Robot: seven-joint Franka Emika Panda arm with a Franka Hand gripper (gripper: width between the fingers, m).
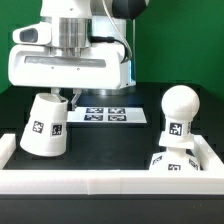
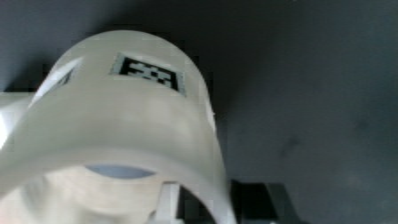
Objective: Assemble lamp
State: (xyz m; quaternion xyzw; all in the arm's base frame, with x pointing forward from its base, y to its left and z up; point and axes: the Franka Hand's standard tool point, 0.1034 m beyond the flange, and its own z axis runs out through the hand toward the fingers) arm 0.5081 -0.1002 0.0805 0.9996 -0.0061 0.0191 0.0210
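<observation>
The white cone shade (image 1: 45, 127) hangs tilted at the exterior view's left, with a tag on its side. My gripper (image 1: 61, 99) is at its upper rim and is shut on the shade's wall. In the wrist view the shade (image 2: 134, 120) fills much of the frame's left half, and its wall runs between my two fingertips (image 2: 180, 203); my gripper (image 2: 217, 202) pinches it there. The round bulb (image 1: 180, 104) stands upright on its stem in the square base (image 1: 170, 162) at the exterior view's right. I cannot tell whether the shade touches the table.
The marker board (image 1: 108, 115) lies flat on the dark table between the shade and the bulb. A white raised wall (image 1: 110, 183) runs along the front and turns up at both sides; the base sits in its right corner.
</observation>
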